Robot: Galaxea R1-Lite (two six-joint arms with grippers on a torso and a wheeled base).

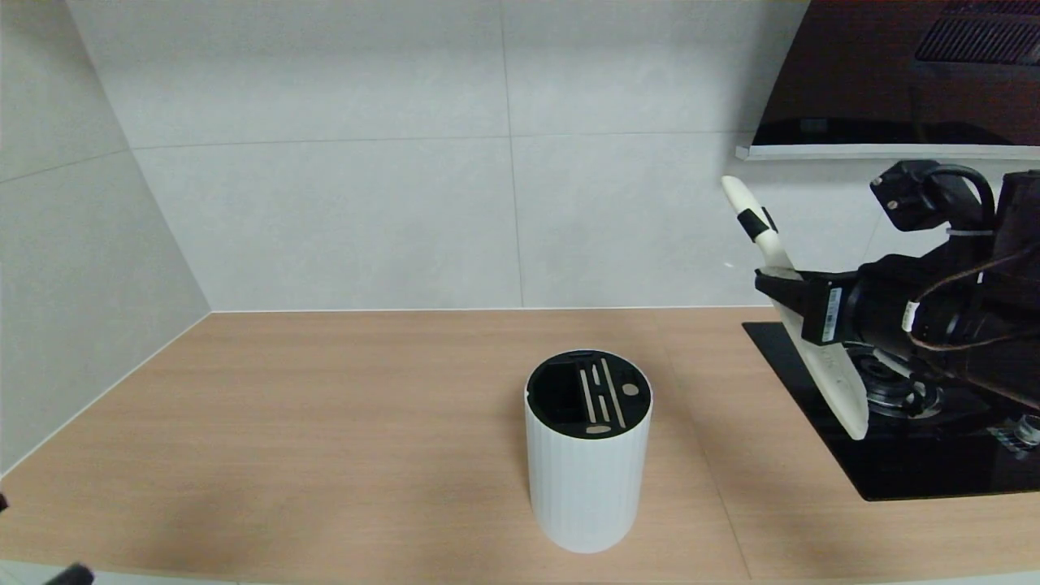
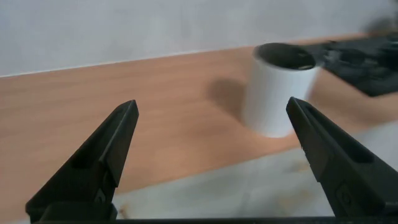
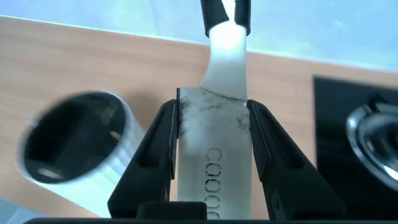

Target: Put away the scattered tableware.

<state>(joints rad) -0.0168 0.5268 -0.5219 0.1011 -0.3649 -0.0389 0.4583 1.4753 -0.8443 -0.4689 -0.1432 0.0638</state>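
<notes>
A white ribbed holder [image 1: 587,455] with a black slotted top stands on the wooden counter [image 1: 325,422]; it also shows as the holder [image 2: 277,87] and the holder [image 3: 74,149]. My right gripper [image 1: 784,296] hovers above the counter to the holder's right, shut on a white knife [image 1: 812,341]. The knife is tilted, handle up toward the wall and blade tip down over the stove edge. In the right wrist view the knife [image 3: 214,143] sits clamped between the fingers [image 3: 155,155]. My left gripper [image 2: 211,143] is open, low at the counter's front left edge.
A black glass stove [image 1: 894,431] with a burner lies at the counter's right. A dark range hood [image 1: 902,73] hangs above it. Grey tiled walls close off the back and left. Bare counter stretches left of the holder.
</notes>
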